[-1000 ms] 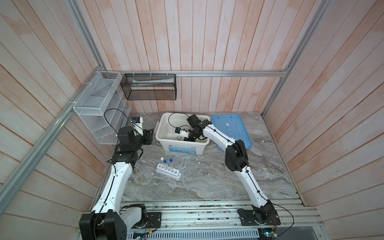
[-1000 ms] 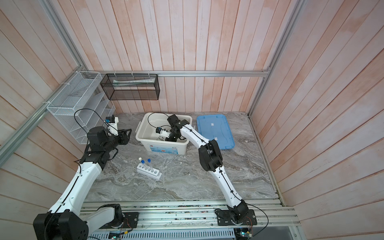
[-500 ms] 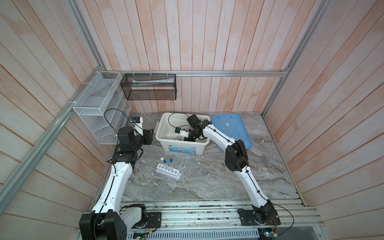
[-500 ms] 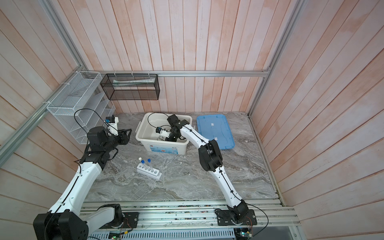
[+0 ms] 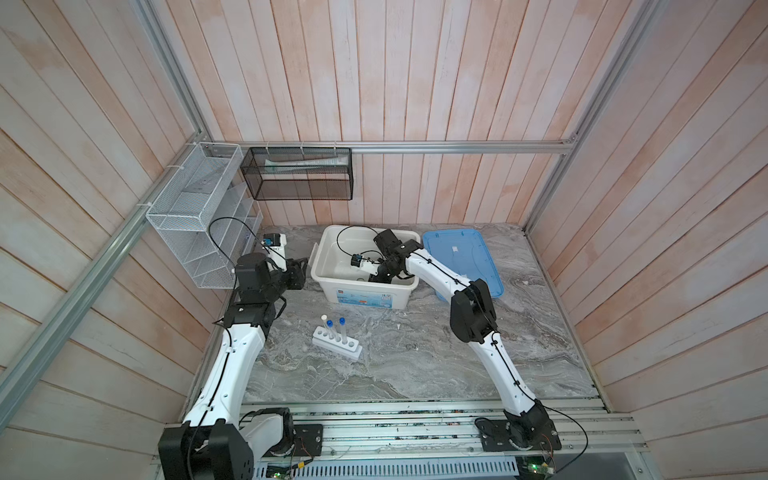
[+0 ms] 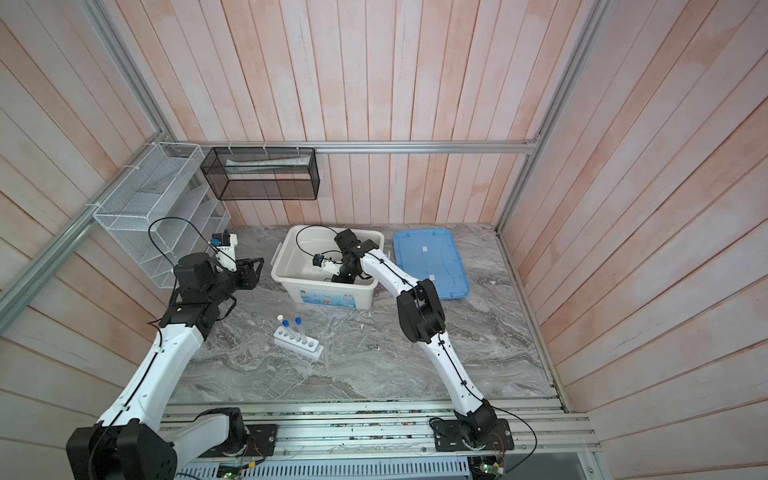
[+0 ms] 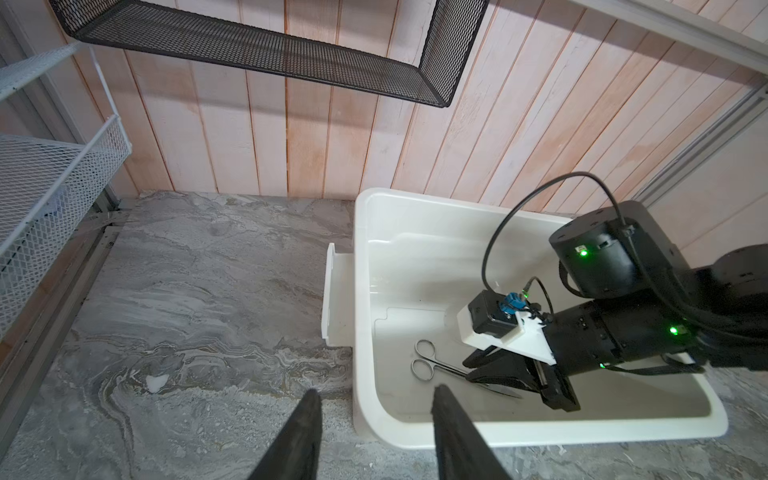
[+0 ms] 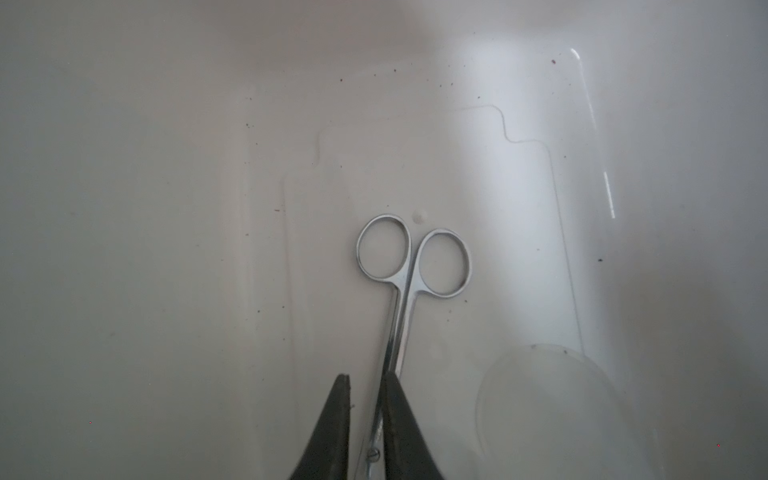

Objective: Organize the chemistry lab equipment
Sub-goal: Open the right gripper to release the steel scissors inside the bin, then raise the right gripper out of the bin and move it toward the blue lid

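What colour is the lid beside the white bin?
The lid is blue, clearest in both top views.

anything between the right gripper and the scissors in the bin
Nothing visible does. The right gripper is inside the white bin, its slightly parted fingers straddling the scissors on the bin floor. A clear round piece lies beside them, not in between.

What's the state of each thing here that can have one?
White bin: open.
Blue lid: off, flat on table.
Scissors: closed, lying in bin.
Tubes: capped, upright in rack.
Right claw: slightly open around scissors.
Left claw: open, empty.
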{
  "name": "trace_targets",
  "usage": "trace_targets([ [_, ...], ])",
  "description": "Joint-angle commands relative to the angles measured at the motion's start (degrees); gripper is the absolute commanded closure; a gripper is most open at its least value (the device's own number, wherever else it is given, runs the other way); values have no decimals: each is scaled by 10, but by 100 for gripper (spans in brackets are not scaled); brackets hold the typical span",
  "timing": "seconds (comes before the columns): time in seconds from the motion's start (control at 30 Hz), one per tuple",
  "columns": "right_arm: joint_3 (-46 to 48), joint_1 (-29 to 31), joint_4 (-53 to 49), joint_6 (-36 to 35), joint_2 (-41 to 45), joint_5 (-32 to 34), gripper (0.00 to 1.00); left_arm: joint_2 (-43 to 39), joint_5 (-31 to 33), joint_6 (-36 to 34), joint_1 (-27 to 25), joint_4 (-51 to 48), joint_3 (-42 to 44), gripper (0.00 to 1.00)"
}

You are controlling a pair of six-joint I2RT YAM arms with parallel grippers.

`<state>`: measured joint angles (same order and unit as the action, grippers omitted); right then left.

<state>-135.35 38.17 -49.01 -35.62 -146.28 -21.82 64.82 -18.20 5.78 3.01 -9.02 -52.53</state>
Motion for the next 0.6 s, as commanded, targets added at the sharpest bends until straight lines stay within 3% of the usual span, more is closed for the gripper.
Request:
trace_targets([
  [0.0,-4,1,4,2,-8,12,81,2,-11,-1,3,11,2,55],
  [0.27,-30,-4,-4,16,21,-4,82,-2,-11,1,3,10,3,55],
  [0.57,-13,-9,-4,36,114,-9,82,-7,-24,11,3,11,2,55],
])
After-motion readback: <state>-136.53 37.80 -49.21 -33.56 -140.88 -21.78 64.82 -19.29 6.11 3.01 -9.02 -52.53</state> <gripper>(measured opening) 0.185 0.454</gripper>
